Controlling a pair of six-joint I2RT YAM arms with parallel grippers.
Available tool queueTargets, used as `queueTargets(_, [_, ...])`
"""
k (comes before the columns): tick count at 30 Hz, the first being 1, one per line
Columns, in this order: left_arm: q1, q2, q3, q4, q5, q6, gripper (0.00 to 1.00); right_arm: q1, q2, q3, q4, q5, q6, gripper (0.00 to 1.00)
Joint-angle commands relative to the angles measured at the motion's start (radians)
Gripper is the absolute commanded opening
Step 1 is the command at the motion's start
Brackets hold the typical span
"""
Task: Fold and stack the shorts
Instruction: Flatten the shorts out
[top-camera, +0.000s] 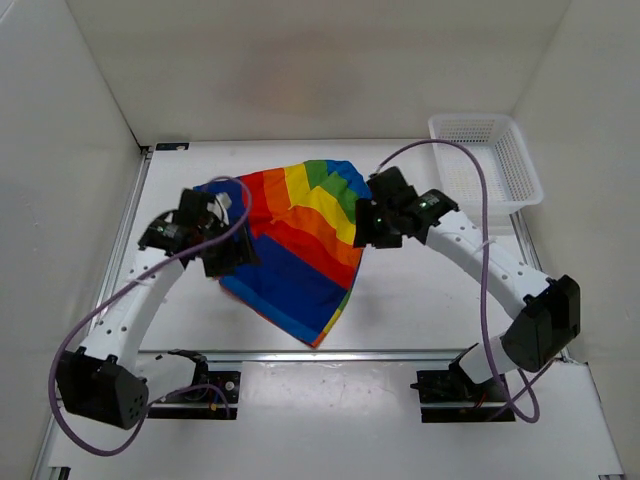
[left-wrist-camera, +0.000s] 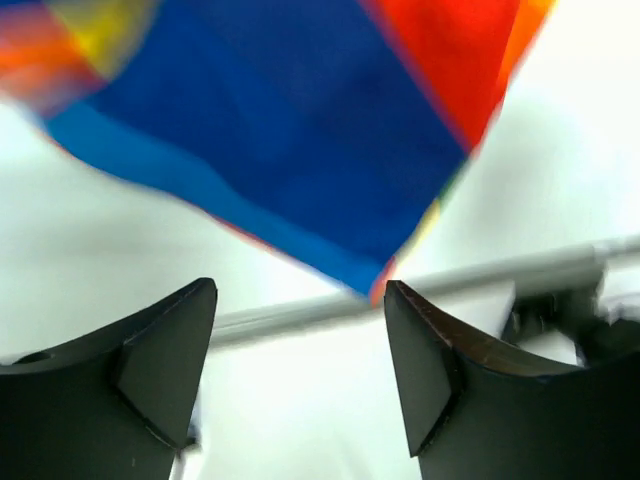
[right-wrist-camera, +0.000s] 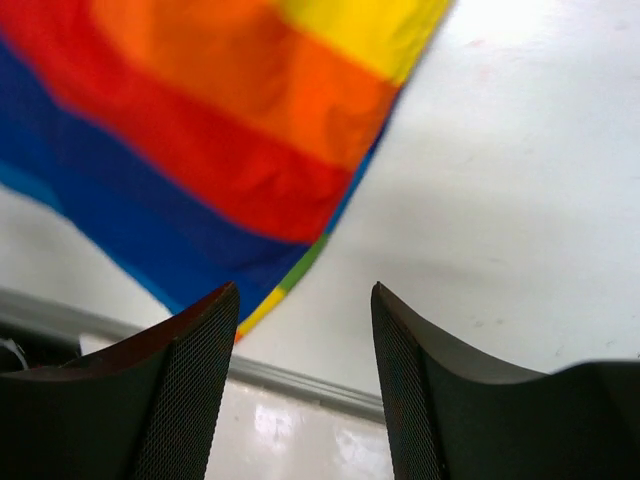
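White table (top-camera: 430, 290), plain white walls (top-camera: 300, 60)

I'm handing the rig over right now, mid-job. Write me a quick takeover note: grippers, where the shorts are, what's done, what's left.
Left gripper: open, holding nothing, over the left edge of the shorts.
Right gripper: open, holding nothing, at their right edge.
Shorts: lying on the table between the two arms, in neither gripper. The white basket sits far right, apart from them.
Done: the shorts look doubled over, but I cannot confirm that the fold is finished.
Left: check and finish the fold, then stack. No stack is visible.
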Motion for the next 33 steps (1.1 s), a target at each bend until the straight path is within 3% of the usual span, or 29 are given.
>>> queueTargets(1, [-0.143,-0.055,-0.163,0.106,0.135,-0.175,0.77,-0.135,0.029,-0.013,0.064,-0.110,0.002,0.61])
queueTargets(5, [-0.346,-0.076,-0.233,0.170,0.124,-0.263,0.76,-0.311,0.138,-0.004,0.152,-0.248,0.002,0.61])
queueTargets(9, [-0.544,0.018,-0.227,0.180,0.080,-0.266,0.75,-0.430,0.301,0.152,0.155,-0.308,-0.045,0.62])
queueTargets(11, [-0.662,0.107,-0.183,0.180,0.048,-0.257,0.78,-0.442,0.406,0.229,0.118,-0.321,-0.084,0.65])
queueTargets(14, [-0.812,0.251,-0.088,0.180,-0.001,-0.246,0.95,-0.451,0.527,0.355,0.100,-0.310,-0.100,0.70])
queueTargets(17, [-0.895,0.377,-0.017,0.180,-0.064,-0.266,0.96,-0.473,0.641,0.459,0.078,-0.322,-0.113,0.72])
queueTargets(23, [-0.928,0.519,0.017,0.180,-0.144,-0.300,0.94,-0.464,0.809,0.590,0.046,-0.348,-0.153,0.73])
queueTargets(27, [-0.928,0.569,-0.003,0.180,-0.173,-0.300,0.82,-0.464,0.862,0.614,0.046,-0.376,-0.153,0.62])
queueTargets(30, [-0.928,0.624,-0.003,0.169,-0.199,-0.309,0.50,-0.464,0.876,0.625,0.057,-0.376,-0.153,0.34])
queueTargets(31, [-0.915,0.634,-0.003,0.169,-0.209,-0.300,0.35,-0.464,0.867,0.612,0.057,-0.376,-0.153,0.16])
queueTargets(32, [-0.906,0.643,-0.003,0.155,-0.209,-0.300,0.11,-0.464,0.867,0.611,0.057,-0.353,-0.144,0.06])
queueTargets(33, [-0.894,0.643,-0.003,0.135,-0.221,-0.300,0.10,-0.464,0.841,0.602,0.057,-0.330,-0.125,0.00])
